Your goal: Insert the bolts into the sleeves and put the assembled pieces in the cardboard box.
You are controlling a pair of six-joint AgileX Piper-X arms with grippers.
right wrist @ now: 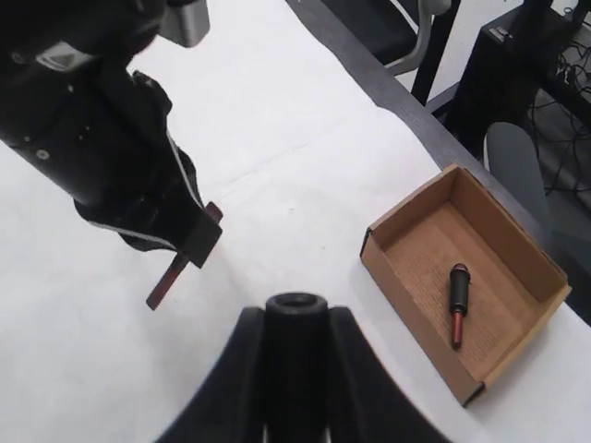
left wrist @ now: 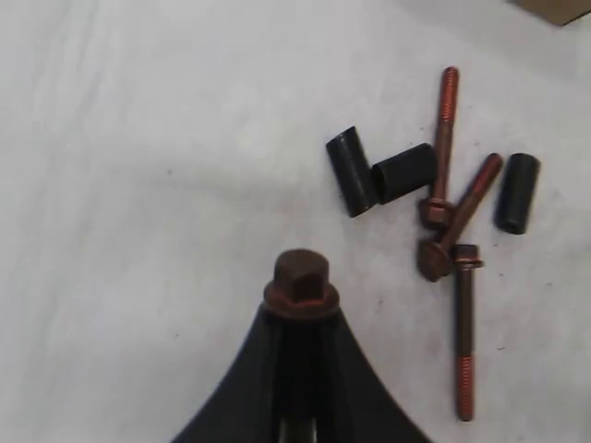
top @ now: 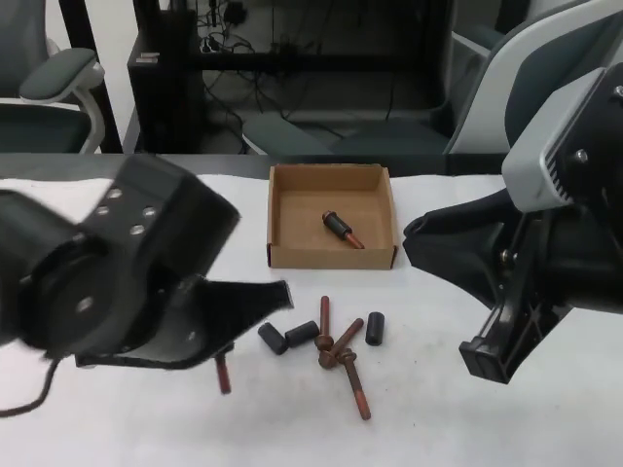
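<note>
My left gripper is shut on a rust-coloured bolt just below its hex head. In the high view this bolt hangs over the cloth near the front left. My right gripper is shut on a black sleeve, bore facing up, and is held at the right of the bench. In the right wrist view the left arm's bolt hangs some way from the sleeve. The cardboard box stands at the back centre and holds one assembled piece, also seen in the right wrist view.
In front of the box lie three loose black sleeves and three loose bolts, close together and partly crossing. White cloth covers the bench. Chairs and a desk stand behind it.
</note>
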